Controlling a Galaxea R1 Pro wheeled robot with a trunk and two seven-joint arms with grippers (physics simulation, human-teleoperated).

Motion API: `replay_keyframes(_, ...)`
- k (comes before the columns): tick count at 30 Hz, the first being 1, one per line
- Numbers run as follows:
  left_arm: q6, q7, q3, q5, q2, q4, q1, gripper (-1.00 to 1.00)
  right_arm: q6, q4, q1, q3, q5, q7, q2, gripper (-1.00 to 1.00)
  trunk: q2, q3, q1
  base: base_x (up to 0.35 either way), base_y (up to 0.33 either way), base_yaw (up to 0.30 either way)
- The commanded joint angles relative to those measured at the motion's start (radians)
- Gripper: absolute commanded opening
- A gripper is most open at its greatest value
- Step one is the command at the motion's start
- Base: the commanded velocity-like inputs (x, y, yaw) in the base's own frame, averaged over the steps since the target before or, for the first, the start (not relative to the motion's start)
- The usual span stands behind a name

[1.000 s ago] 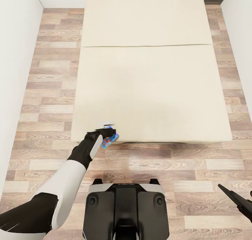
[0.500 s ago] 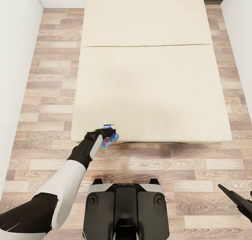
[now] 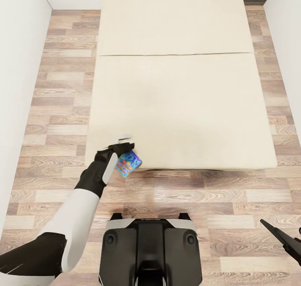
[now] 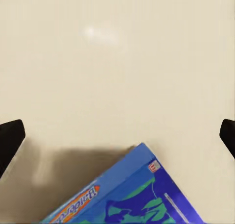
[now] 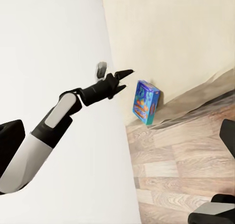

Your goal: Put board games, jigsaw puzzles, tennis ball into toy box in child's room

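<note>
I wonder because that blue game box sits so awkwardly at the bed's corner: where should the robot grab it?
Probably its near edge, pinched across the thin thickness, coming in from the side. The blue game box lies flat at the near left corner of the bed, so its broad faces are too wide, but its slim sides are exposed. The left gripper hovers there, fingers spread.

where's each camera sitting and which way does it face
Head: up on the robot, facing down over the bed and floor; shows the left arm, base, and game box.
Left wrist: by the left gripper, close over the bed; shows finger tips, box corner.
Right wrist: low, facing sideways; shows the left arm, left gripper.
All three share the blue box.
</note>
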Motion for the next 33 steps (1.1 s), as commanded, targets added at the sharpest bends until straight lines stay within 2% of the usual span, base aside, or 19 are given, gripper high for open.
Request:
replay_keyframes(1,0.009,0.009,0.024,0.01,0.0,-0.02,0.0,1.0,0.01,0.0,0.0,0.0,-0.001,0.002,0.0,1.0,-0.002,-0.001,0.001,0.0,0.0,0.0)
replay_keyframes(6,0.038,0.008,0.089,0.009,0.014,-0.058,0.0,1.0,0.009,0.001,0.0,0.001,-0.001,0.002,0.0,1.0,-0.002,-0.001,0.001,0.0,0.0,0.0)
replay_keyframes(9,0.063,0.007,0.117,0.01,0.038,-0.08,0.0,1.0,0.008,0.001,0.0,0.001,-0.002,0.001,-0.001,1.0,-0.002,-0.001,0.001,0.0,0.0,0.0)
replay_keyframes(10,0.079,0.007,0.129,0.011,0.057,-0.094,0.0,1.0,0.008,0.003,0.0,0.001,-0.002,0.001,-0.001,1.0,-0.002,-0.001,0.001,0.0,0.0,0.0)
replay_keyframes(12,0.095,0.005,0.138,0.014,0.08,-0.111,0.0,1.0,0.008,0.006,0.0,0.001,-0.002,0.001,-0.001,1.0,-0.002,-0.001,0.001,0.0,0.0,0.0)
replay_keyframes(13,0.095,0.005,0.138,0.014,0.08,-0.111,0.0,1.0,0.008,0.006,0.0,0.001,-0.002,0.001,-0.001,1.0,-0.002,-0.001,0.001,0.0,0.0,0.0)
replay_keyframes(14,0.114,0.003,0.147,0.016,0.106,-0.129,0.0,1.0,0.008,0.008,0.0,0.001,-0.002,0.001,-0.001,1.0,-0.002,-0.001,0.001,0.0,0.0,0.0)
replay_keyframes(15,0.125,0.002,0.152,0.017,0.12,-0.138,0.0,1.0,0.007,0.009,0.0,0.001,-0.002,0.0,-0.001,1.0,-0.002,-0.001,0.001,0.0,0.0,0.0)
replay_keyframes(16,0.125,0.002,0.152,0.017,0.12,-0.138,0.0,1.0,0.007,0.009,0.0,0.001,-0.002,0.0,-0.001,1.0,-0.002,-0.001,0.001,0.0,0.0,0.0)
replay_keyframes(19,0.171,0.0,0.177,0.022,0.157,-0.167,0.0,1.0,0.006,0.011,0.0,0.001,-0.001,-0.001,-0.001,1.0,-0.002,-0.001,0.001,0.0,0.0,0.0)
replay_keyframes(22,0.224,-0.003,0.221,0.031,0.192,-0.192,0.001,1.0,-0.001,0.012,0.0,0.001,0.0,-0.005,-0.001,1.0,-0.002,-0.001,0.001,0.0,0.0,0.0)
replay_keyframes(25,0.281,-0.017,0.282,0.051,0.229,-0.209,0.002,1.0,-0.015,0.013,0.0,0.002,-0.001,-0.014,0.0,1.0,-0.002,-0.001,0.001,0.0,0.0,0.0)
replay_keyframes(29,0.351,-0.076,0.358,0.088,0.29,-0.221,0.005,1.0,-0.029,0.013,0.0,0.004,-0.001,-0.039,0.002,1.0,-0.002,-0.001,0.001,0.0,0.0,0.0)
replay_keyframes(30,0.351,-0.076,0.358,0.088,0.29,-0.221,0.005,1.0,-0.029,0.013,0.0,0.004,-0.001,-0.039,0.002,1.0,-0.002,-0.001,0.001,0.0,0.0,0.0)
replay_keyframes(33,0.394,-0.15,0.396,0.109,0.348,-0.223,0.009,1.0,-0.035,0.014,0.0,0.006,-0.001,-0.064,0.004,1.0,-0.002,-0.001,0.001,0.0,0.0,0.0)
